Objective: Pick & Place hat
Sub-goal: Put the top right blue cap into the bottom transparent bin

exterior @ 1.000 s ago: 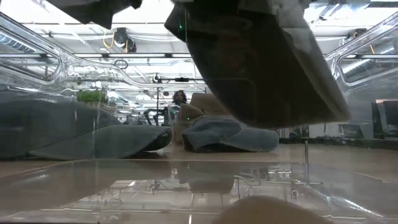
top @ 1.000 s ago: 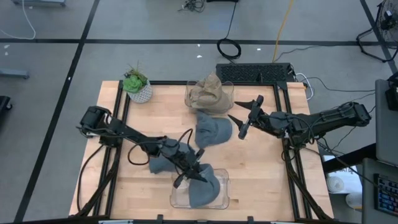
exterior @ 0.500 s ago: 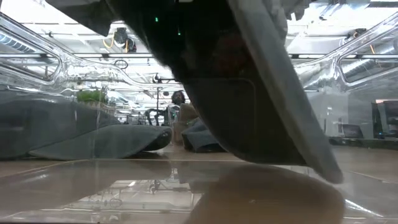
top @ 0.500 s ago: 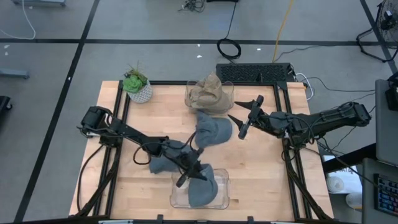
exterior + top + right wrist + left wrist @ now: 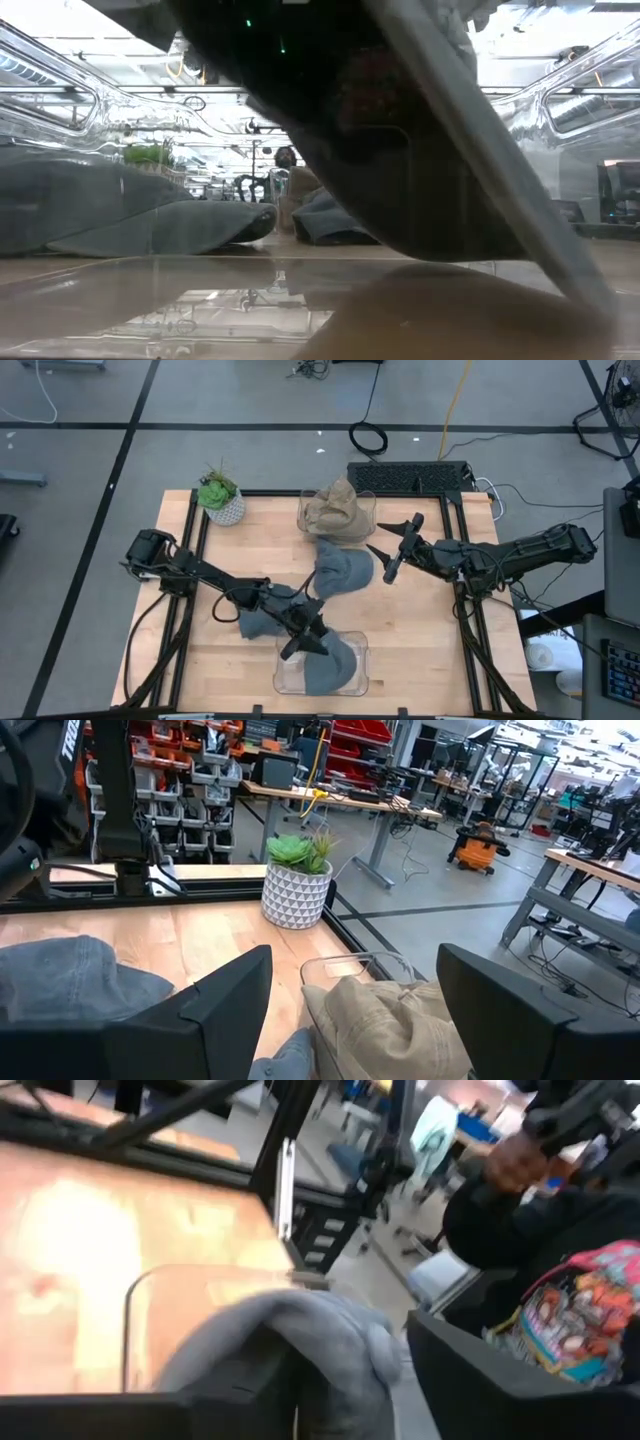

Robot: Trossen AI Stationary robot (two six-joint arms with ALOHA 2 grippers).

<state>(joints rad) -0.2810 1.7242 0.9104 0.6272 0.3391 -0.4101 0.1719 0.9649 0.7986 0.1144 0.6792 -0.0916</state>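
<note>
1. L gripper [image 5: 305,637] sits at the near-centre of the table, over the rim of the clear plastic bin [image 5: 355,678]. In the left wrist view its fingers [image 5: 480,1380] stand apart w/ grey fabric between them; can't tell if they still pinch it.
2. Grey hat [image 5: 325,665] lies in that bin at the table's near edge, draped partly over the rim toward the L gripper. In the low view its dark underside fills most of the frame [image 5: 400,170], inside the transparent walls.
3. Second grey hat [image 5: 255,622] lies on the wood just beside the L arm, left of the bin.
4. Third grey hat [image 5: 340,570] lies mid-table, between the two grippers; it also shows in the low view [image 5: 325,222].
5. R gripper [image 5: 392,547] hovers right of centre, jaws wide apart, holding nothing, pointed toward the tan hat.
6. Tan hat [image 5: 338,508] sits in a second clear bin [image 5: 369,505] at the far edge; right wrist view shows it [image 5: 390,1020] close ahead.
7. Potted succulent [image 5: 220,498] stands at the far-left corner of the wooden table [image 5: 420,640]; seen also in the right wrist view [image 5: 296,880].
8. A person in a printed top [image 5: 570,1310] shows beyond the table in the left wrist view.
</note>
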